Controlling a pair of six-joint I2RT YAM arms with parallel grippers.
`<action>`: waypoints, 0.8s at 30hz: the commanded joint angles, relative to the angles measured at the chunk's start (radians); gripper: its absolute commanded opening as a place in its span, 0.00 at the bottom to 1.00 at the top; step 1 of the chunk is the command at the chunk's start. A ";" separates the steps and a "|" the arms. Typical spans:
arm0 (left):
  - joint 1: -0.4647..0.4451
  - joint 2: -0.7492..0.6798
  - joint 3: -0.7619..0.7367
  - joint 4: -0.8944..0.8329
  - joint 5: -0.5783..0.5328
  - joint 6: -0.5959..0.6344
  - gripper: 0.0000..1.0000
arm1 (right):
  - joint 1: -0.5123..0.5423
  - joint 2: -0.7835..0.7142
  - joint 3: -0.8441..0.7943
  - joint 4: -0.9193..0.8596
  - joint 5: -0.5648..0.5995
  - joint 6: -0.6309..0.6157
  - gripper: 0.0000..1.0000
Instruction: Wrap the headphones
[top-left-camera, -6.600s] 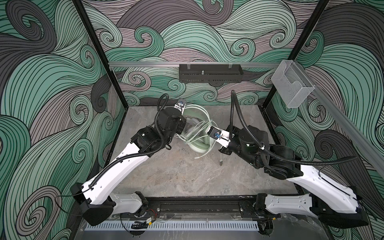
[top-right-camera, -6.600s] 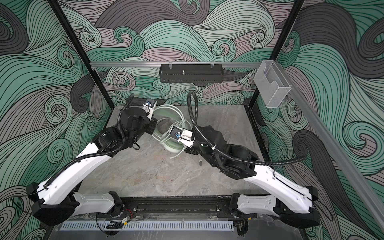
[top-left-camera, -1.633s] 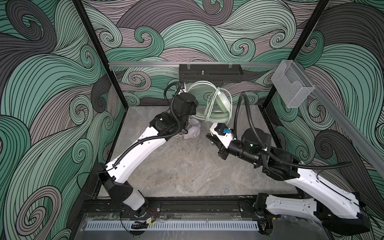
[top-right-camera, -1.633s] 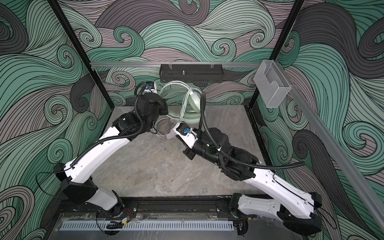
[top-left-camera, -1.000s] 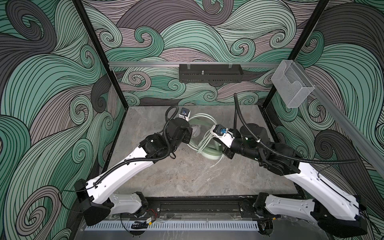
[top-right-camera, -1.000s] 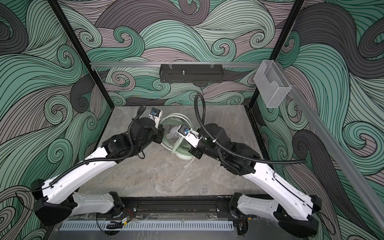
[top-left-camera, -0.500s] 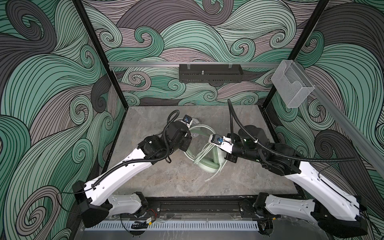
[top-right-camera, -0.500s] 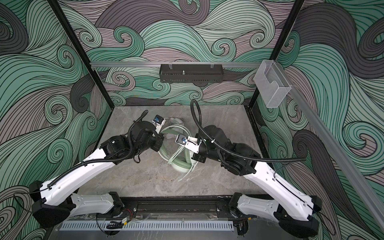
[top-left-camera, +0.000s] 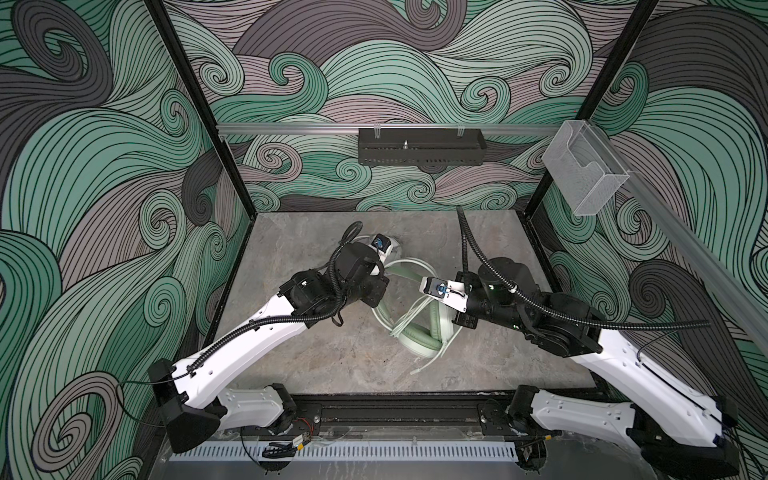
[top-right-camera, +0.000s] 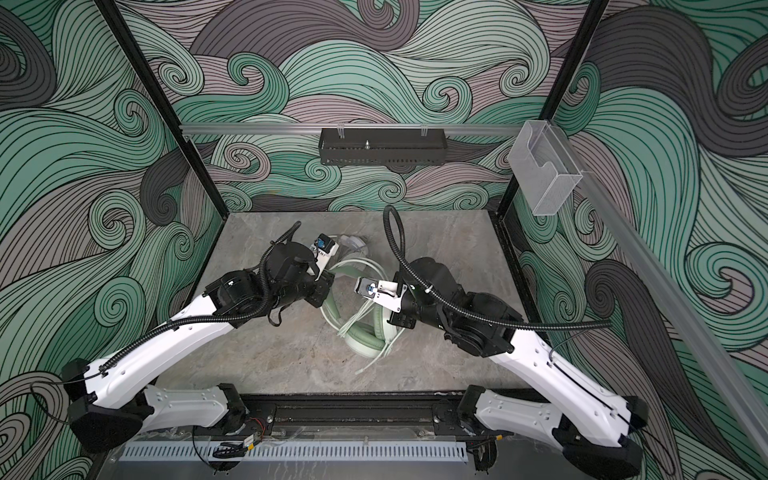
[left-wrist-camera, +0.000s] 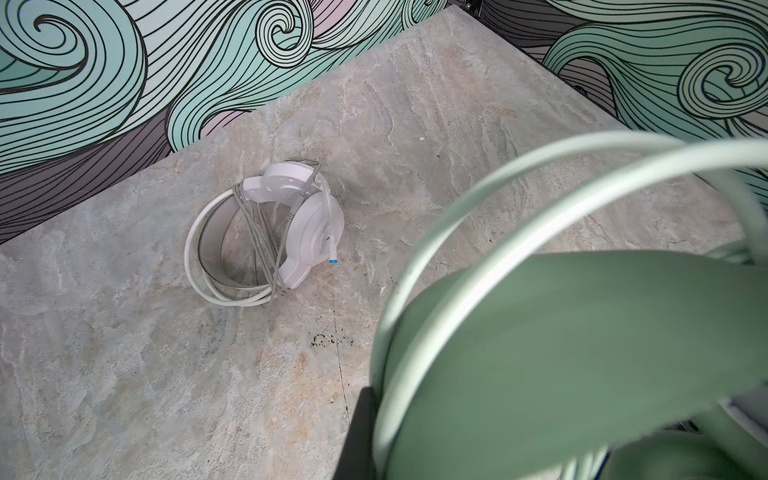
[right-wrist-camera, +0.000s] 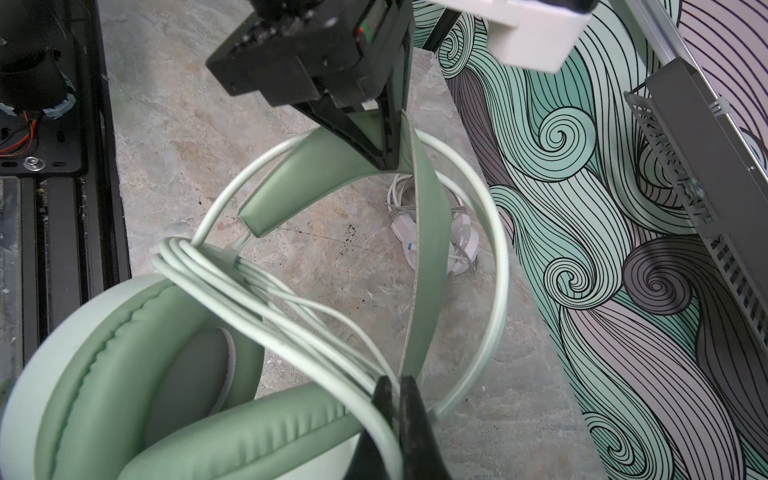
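The mint green headphones (top-left-camera: 419, 338) (top-right-camera: 365, 341) hang in the air over mid-table between both arms, earcups toward the front. Their cable (right-wrist-camera: 266, 299) runs in several strands across the headband hoop. My left gripper (right-wrist-camera: 385, 158) is shut on the green headband strap (left-wrist-camera: 582, 353), which fills the left wrist view. My right gripper (right-wrist-camera: 395, 384) is shut on the cable strands beside the lower earcup (right-wrist-camera: 124, 374). The cable's loose end (top-left-camera: 415, 371) hangs in the air in front. The white headphones (left-wrist-camera: 266, 232) (right-wrist-camera: 461, 237) lie toward the back with cable wound round them, half hidden behind my left wrist in both top views.
A black tray (top-left-camera: 419, 151) hangs on the back wall and a clear plastic holder (top-left-camera: 584, 172) on the right rail. Black frame posts stand at the back corners. The arms' base rail (top-left-camera: 395, 411) runs along the front edge of the stone table (top-left-camera: 291, 361).
Both arms brought the mint headset down from up by the back wall to over the middle of the table and turned it. Over the last half second it barely moved.
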 joint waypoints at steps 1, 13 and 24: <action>-0.002 -0.024 0.016 -0.032 0.078 0.026 0.00 | -0.022 -0.057 -0.033 0.111 0.063 0.017 0.08; 0.008 -0.033 0.018 -0.014 0.151 0.006 0.00 | -0.093 -0.117 -0.134 0.183 0.001 0.030 0.18; 0.023 -0.048 0.002 -0.010 0.180 -0.019 0.00 | -0.114 -0.133 -0.170 0.194 -0.012 0.059 0.26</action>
